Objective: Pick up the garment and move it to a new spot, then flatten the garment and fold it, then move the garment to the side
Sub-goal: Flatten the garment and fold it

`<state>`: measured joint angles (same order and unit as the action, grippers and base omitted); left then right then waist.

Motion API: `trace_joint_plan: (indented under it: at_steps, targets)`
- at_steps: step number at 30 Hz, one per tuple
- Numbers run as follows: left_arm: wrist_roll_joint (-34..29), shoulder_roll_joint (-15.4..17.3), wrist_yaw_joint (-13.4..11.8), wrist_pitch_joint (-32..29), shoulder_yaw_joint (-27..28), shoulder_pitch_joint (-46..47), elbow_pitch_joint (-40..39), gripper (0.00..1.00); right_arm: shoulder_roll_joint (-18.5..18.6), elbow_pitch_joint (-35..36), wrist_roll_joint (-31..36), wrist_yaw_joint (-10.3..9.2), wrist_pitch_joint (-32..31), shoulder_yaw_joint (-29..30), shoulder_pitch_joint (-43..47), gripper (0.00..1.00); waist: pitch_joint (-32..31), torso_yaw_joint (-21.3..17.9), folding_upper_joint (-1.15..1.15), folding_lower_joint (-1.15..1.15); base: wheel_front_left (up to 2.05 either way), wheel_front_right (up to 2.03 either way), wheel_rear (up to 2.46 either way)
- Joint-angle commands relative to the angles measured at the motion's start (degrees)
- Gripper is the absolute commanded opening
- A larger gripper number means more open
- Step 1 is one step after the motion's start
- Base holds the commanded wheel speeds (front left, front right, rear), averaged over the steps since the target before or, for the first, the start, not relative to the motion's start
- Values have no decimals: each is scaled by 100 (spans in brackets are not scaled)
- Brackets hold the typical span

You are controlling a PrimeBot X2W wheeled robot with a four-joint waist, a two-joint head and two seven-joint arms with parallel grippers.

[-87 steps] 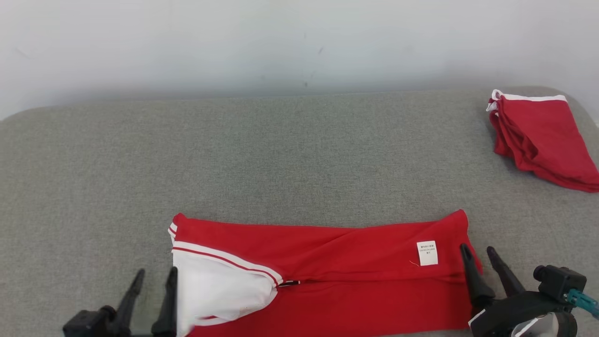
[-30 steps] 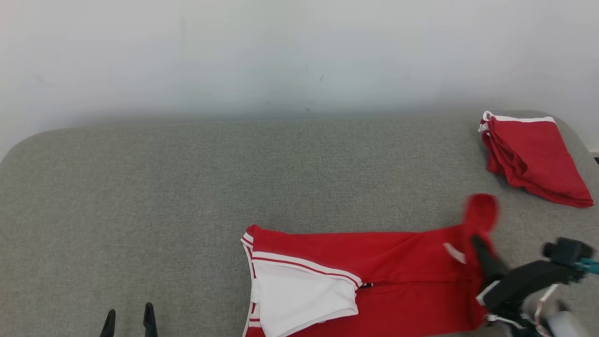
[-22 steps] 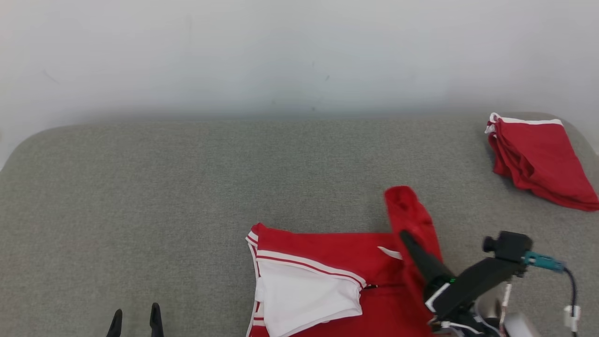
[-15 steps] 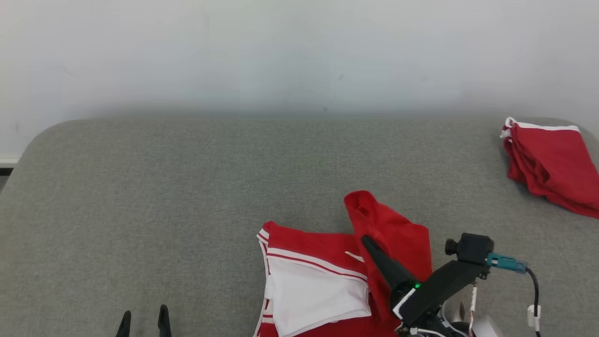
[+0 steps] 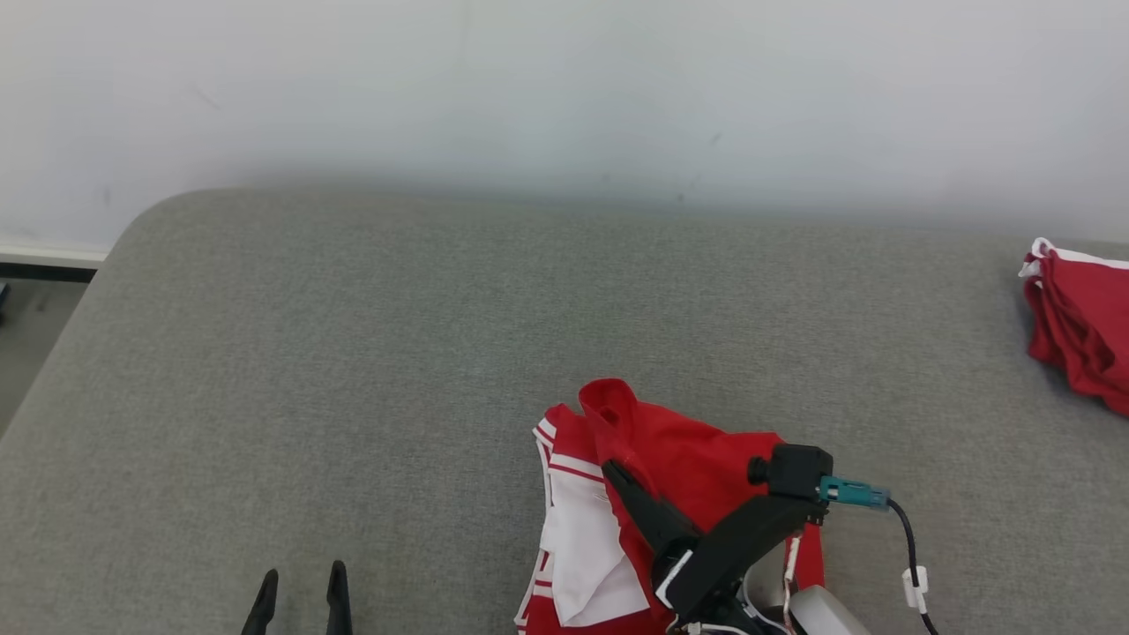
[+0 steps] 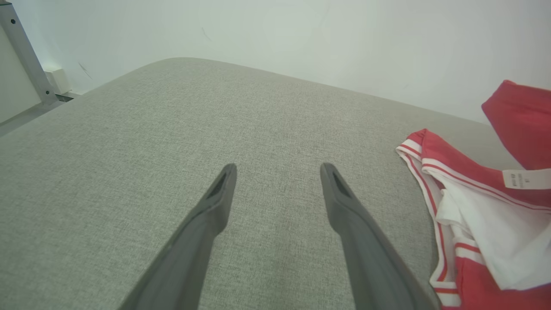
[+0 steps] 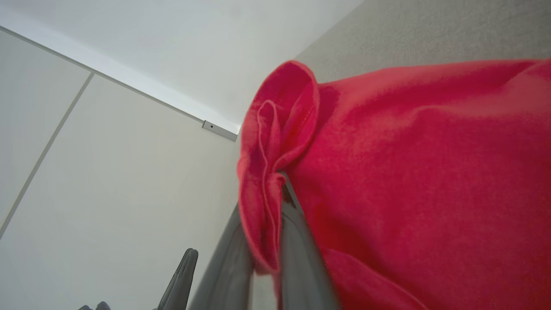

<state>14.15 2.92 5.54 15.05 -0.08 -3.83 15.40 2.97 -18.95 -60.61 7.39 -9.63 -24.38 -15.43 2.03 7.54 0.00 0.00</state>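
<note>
Red cloth with white trim, the garment [image 5: 706, 459] lies at the near edge of the grey bench [image 5: 353, 353], a little right of the middle. The right hand [image 5: 613, 469] is pinched shut on one red end and holds it raised above the rest, over the striped end. I judge that a fold across the length is under way. The move to a spot and the flattening look done. This fold is not yet laid down, and the shift to the side is left.

The left hand [image 5: 302, 573] hangs with its fingers wide apart and holds nothing, over bare bench by the near edge, apart from the garment.

The lower layer lies fairly flat, with double white stripes along its hem, a white inner panel [image 5: 582, 547] turned outward and a small white label [image 6: 525, 178]. The gripped end is bunched into a rolled lip above the fingers. Another red piece [image 5: 1080, 344] sits folded at the far right edge.
</note>
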Motion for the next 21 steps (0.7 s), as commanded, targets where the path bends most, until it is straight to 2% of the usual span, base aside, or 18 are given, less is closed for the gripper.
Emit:
trace_joint_plan:
  at_steps: [1, 11, 16, 17, 18, 19, 21]
  targets:
    - [53, -5, 5, 17, -51, 90, 26, 100, -12, -181, 13, 14, 148, -126, -141, 0, 34, 124, 0, 0, 0, 0, 0]
    - [159, -5, -29, 17, -195, 215, 131, 100, -15, -1461, 92, 14, 905, -966, -740, 0, 112, 329, 0, 0, 0, 0, 0]
    - [189, -4, -5, 17, -159, 295, 185, 100, -16, -1907, -135, 14, 1251, -1456, -1038, 0, 153, 348, 0, 0, 0, 0, 0]
    - [193, -4, -4, 17, -149, 296, 191, 100, -18, -1960, -88, 14, 1303, -1552, -1099, 32, 152, 343, 0, 0, 0, 0, 0]
    - [194, -4, -1, 17, -137, 290, 199, 100, -19, -2017, -13, 14, 1362, -1644, -1167, 95, 147, 338, 0, 0, 0, 0, 0]
    - [188, -4, 3, 17, -126, 284, 210, 100, -15, -2087, 122, 14, 1449, -1710, -1252, 100, 142, 330, 0, 0, 0, 0, 0]
    - [181, -4, 12, 17, -96, 279, 211, 100, -14, -2185, 345, 14, 1654, -1791, -1414, 100, 119, 303, 0, 0, 0, 0, 0]
